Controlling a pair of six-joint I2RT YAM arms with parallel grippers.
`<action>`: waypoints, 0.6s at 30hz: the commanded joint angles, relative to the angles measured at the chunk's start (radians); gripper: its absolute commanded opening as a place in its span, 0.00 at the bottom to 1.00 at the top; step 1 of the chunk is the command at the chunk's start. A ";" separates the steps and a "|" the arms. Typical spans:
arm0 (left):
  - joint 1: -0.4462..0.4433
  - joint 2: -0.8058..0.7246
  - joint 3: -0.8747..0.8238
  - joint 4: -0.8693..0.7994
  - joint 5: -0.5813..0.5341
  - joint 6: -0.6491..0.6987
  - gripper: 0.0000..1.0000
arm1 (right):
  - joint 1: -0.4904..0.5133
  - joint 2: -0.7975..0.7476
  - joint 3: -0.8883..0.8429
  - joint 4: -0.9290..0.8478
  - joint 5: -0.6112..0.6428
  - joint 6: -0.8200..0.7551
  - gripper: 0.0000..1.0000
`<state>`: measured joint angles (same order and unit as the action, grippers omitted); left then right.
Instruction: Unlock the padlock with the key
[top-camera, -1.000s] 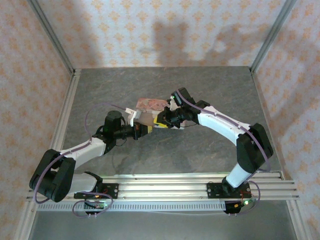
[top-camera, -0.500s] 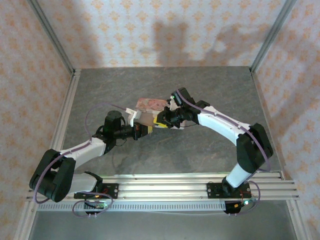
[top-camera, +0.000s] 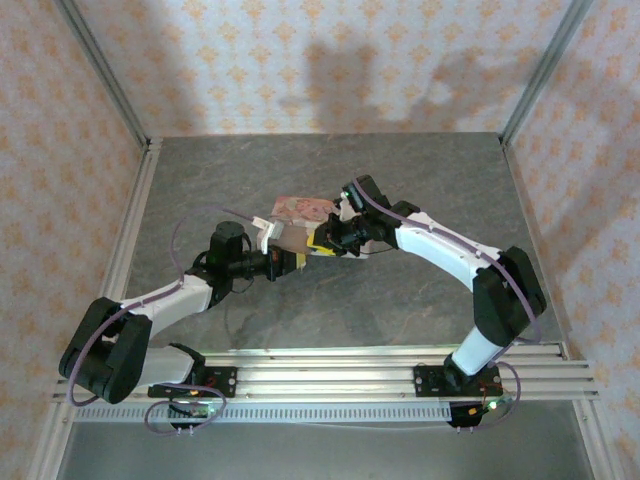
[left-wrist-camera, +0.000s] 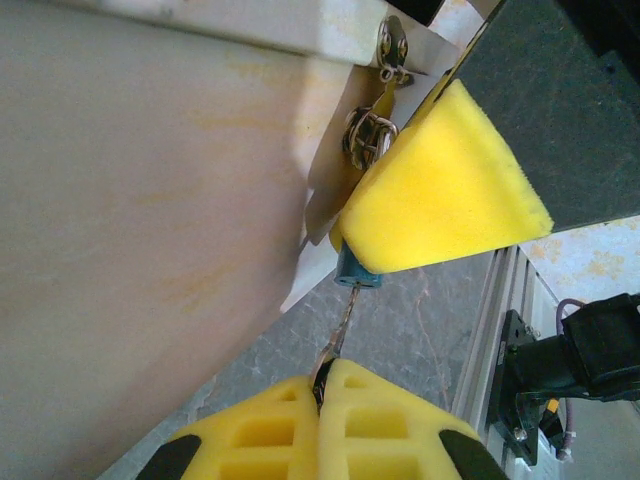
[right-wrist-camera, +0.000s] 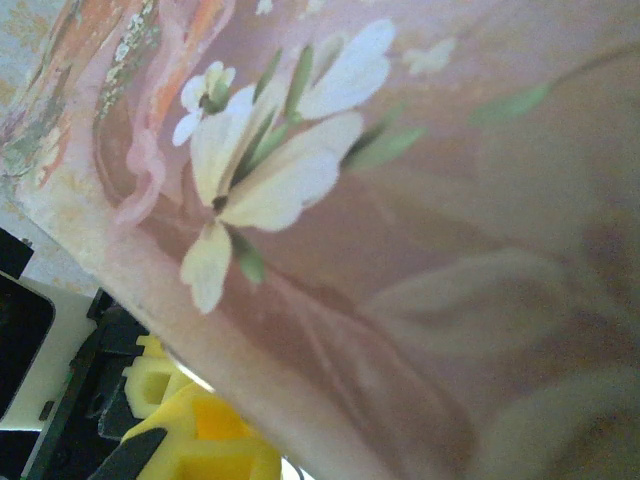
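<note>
Two hands meet beside the pink tin (top-camera: 300, 208): the left hand (left-wrist-camera: 322, 380) pinches the key (left-wrist-camera: 337, 330), its tip in the teal padlock (left-wrist-camera: 357, 272) at the tin's hasp (left-wrist-camera: 365, 135), while the right hand (top-camera: 325, 243) clamps the padlock's upper body. The key is best twisted about its own shaft, without sideways pull.

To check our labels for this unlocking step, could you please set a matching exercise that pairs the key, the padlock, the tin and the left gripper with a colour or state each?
Things:
1. key
2. padlock
3. tin
4. left gripper

Descriptions:
A. pink, painted with white flowers
B. shut on a thin shaft
C. teal, poking out below a yellow foam pad
D. slim metal, tip at the padlock's underside

Pairs: 1-D, 2-C, 3-A, 4-B
</note>
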<state>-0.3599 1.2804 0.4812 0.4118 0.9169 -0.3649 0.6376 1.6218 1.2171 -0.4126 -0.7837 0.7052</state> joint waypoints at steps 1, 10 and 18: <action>-0.013 0.005 0.017 -0.007 0.041 0.029 0.00 | -0.001 -0.038 0.008 0.063 -0.026 -0.012 0.00; -0.013 0.003 0.026 -0.019 0.037 0.031 0.00 | -0.001 -0.036 0.010 0.064 -0.029 -0.010 0.00; -0.010 0.018 0.035 -0.009 -0.022 0.002 0.00 | -0.001 -0.045 0.003 0.063 -0.032 -0.013 0.00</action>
<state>-0.3603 1.2846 0.4843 0.4065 0.9253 -0.3588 0.6376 1.6218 1.2167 -0.4122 -0.7849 0.7052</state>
